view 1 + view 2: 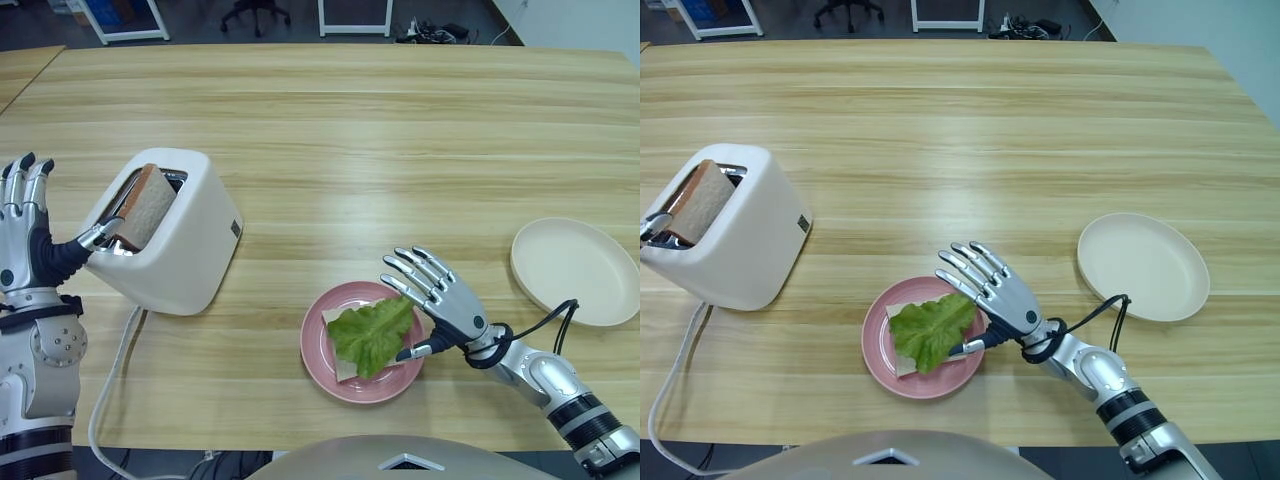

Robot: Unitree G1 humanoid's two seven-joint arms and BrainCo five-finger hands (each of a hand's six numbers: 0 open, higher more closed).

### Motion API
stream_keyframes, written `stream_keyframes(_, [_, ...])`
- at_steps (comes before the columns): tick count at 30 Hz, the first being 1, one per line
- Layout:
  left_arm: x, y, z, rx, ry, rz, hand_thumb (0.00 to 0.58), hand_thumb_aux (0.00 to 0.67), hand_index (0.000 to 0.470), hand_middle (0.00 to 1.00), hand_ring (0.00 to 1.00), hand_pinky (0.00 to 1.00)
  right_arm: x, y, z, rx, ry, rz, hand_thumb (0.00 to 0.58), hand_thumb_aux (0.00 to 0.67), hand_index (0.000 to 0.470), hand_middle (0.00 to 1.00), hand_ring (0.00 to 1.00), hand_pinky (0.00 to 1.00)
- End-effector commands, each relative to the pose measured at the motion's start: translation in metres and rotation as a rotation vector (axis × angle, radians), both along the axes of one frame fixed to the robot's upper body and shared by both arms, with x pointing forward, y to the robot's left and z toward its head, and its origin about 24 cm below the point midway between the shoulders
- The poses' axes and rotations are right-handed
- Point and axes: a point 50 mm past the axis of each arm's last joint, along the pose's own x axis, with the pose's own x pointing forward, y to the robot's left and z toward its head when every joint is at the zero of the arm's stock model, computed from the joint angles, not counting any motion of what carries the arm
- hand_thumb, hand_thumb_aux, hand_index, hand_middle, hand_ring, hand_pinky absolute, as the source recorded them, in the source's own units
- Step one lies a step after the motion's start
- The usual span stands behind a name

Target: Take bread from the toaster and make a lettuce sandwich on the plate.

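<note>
Wooden tabletop (pixel 350 130), light grain. The toaster (pixel 185 250) sits at 9 o'clock, its cord (pixel 110 380) trailing toward 7 o'clock over the near edge. Pink plate (pixel 310 345) at 6 o'clock. Cream plate (pixel 575 270) at 4 o'clock, well apart.

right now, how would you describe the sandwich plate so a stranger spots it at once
On the wooden table, look right of the white toaster, near the front edge. The pink plate lies there by the right hand. Unlike the empty cream plate further right, it holds bread topped with a lettuce leaf.
</note>
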Motion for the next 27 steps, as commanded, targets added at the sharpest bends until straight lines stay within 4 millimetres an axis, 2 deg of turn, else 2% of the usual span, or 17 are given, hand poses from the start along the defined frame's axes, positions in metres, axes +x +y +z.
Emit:
stream_keyframes(1, [0.005,-0.001,-0.015,-0.045,0.144,-0.065,0.0,0.0,0.0,0.0,0.0,0.0,0.003,0.001,-0.003,-0.017,0.007,-0.001,0.0,0.0,0.0,0.0,0.0,0.0])
stream_keyframes(8, [-0.004,-0.01,-0.039,-0.024,0.346,-0.184,0.0,0.0,0.0,0.0,0.0,0.0,0.004,0.0,-0.007,-0.023,0.018,-0.01,0.0,0.0,0.0,0.0,0.0,0.0])
stream_keyframes(9, [-0.007,-0.009,-0.041,-0.016,0.364,-0.18,0.1,0.06,0.042,0.0,0.0,0.0,0.004,0.0,-0.007,-0.024,0.019,-0.011,0.0,0.0,0.0,0.0,0.0,0.0])
stream_keyframes(10, [-0.009,-0.007,-0.042,-0.012,0.375,-0.173,0.319,0.221,0.155,0.0,0.0,0.0,0.004,0.0,-0.008,-0.025,0.02,-0.013,0.0,0.0,0.0,0.0,0.0,0.0])
stream_keyframes(11, [-0.01,-0.004,-0.043,0.002,0.38,-0.16,0.494,0.413,0.289,0.0,0.0,0.0,0.004,-0.001,-0.008,-0.025,0.021,-0.013,0.0,0.0,0.0,0.0,0.0,0.0])
stream_keyframes(12, [-0.01,-0.002,-0.042,0.008,0.378,-0.156,0.58,0.67,0.47,0.0,0.0,0.0,0.004,-0.001,-0.008,-0.024,0.021,-0.015,0.0,0.0,0.0,0.0,0.0,0.0])
stream_keyframes(17, [-0.005,0.003,-0.031,0.041,0.275,-0.127,0.58,0.67,0.47,0.0,0.0,0.0,0.002,0.001,-0.01,-0.02,0.028,-0.013,0.0,0.0,0.0,0.0,0.0,0.0])
stream_keyframes(18, [-0.003,0.004,-0.028,0.046,0.245,-0.114,0.58,0.67,0.47,0.57,0.57,0.57,0.002,0.001,-0.01,-0.019,0.03,-0.013,0.0,0.0,0.0,0.0,0.0,0.0])
stream_keyframes(19, [-0.002,0.006,-0.026,0.054,0.215,-0.098,0.58,0.67,0.47,1.0,1.0,1.0,0.002,0.001,-0.011,-0.018,0.033,-0.014,0.0,0.0,0.0,0.0,0.0,0.0])
stream_keyframes(27, [0.005,0.006,-0.019,0.06,0.064,-0.049,0.58,0.67,0.47,1.0,1.0,1.0,0.0,0.001,-0.013,-0.005,0.042,-0.018,0.0,0.0,0.0,0.0,0.0,0.0])
